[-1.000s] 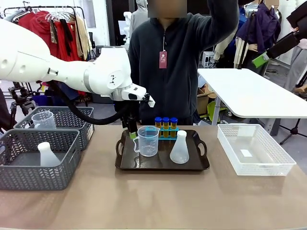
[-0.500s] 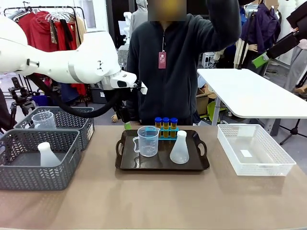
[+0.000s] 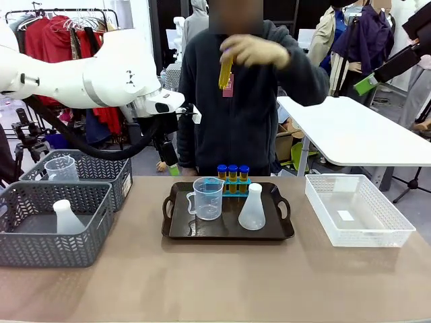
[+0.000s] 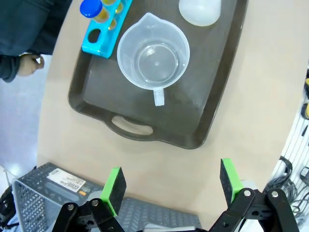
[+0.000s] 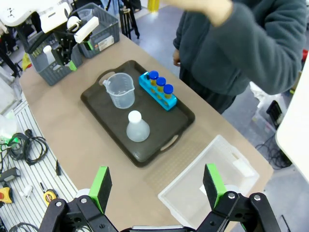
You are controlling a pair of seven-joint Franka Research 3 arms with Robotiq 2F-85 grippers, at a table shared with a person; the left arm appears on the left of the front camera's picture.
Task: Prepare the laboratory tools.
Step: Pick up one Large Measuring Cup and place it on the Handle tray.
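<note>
The person's hand (image 3: 259,50) pinches an amber-filled tube (image 3: 225,70) high above the dark tray (image 3: 176,229). The left gripper (image 4: 171,189), fingers spread and empty, hangs left of the beaker (image 3: 207,197); the right gripper (image 5: 155,189) is spread too.

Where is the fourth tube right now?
In the front view, the tube is in the person's raised hand, above the rack on the tray.

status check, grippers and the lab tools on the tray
Left gripper open above tray, right gripper open. Beaker, conical flask, three tubes on tray. Person's hand holds fourth tube high.
</note>
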